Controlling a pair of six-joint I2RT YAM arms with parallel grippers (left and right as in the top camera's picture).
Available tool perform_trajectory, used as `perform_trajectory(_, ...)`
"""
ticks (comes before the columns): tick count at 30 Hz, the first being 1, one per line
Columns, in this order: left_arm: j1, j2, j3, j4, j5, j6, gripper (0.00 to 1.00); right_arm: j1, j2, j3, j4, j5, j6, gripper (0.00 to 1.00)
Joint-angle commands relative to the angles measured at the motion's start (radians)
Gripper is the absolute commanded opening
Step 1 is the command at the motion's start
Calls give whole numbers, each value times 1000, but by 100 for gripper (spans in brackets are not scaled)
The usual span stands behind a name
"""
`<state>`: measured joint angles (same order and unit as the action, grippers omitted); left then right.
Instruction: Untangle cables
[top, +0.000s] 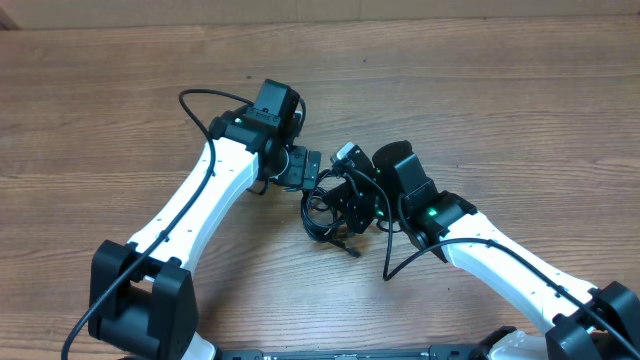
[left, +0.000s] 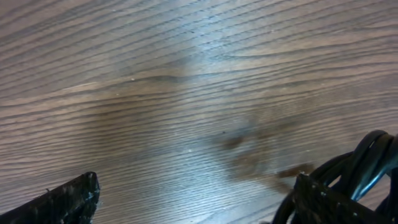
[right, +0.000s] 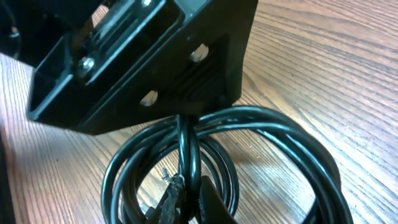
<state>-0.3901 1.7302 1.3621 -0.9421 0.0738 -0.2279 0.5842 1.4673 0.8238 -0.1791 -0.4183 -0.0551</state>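
Close under the right wrist camera, at the bottom middle of its frame, the right pincer (right: 180, 200) is clenched on strands of the cables (right: 280, 127). Their glossy black loops spread over the bench (right: 323, 50) to either side. Just beyond, filling the upper left, hangs the dark body of the left pincer (top: 303, 167). Its fingers (left: 71, 199) stand wide apart, released and grasping nothing, with loops of the bundle beside the finger at the lower right of its own view. From overhead, the bundle lies mid-frame between both arms, and wood grain runs on to the top edge.
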Motion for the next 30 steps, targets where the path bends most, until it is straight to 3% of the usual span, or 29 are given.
perform_trajectory(1, 1, 3, 14, -10, 66, 27, 99, 4, -27, 31, 22, 11, 6, 4)
perform_trajectory(7, -5, 3, 14, -58, 103, 146, 92, 3, -27, 31, 52, 26, 6, 4)
perform_trajectory(13, -5, 3, 14, -87, 103, 161, 89, 3, -27, 31, 88, 96, 63, 4)
perform_trajectory(25, -5, 3, 14, -83, 75, 156, 100, 3, -27, 30, -11, 111, 39, 4)
perform_trajectory(28, -5, 3, 14, -80, 29, 116, 100, 3, -26, 30, -67, 111, 1, 8)
perform_trajectory(30, -5, 3, 14, -73, 1, 77, 100, 3, -19, 29, -94, 111, -8, 21)
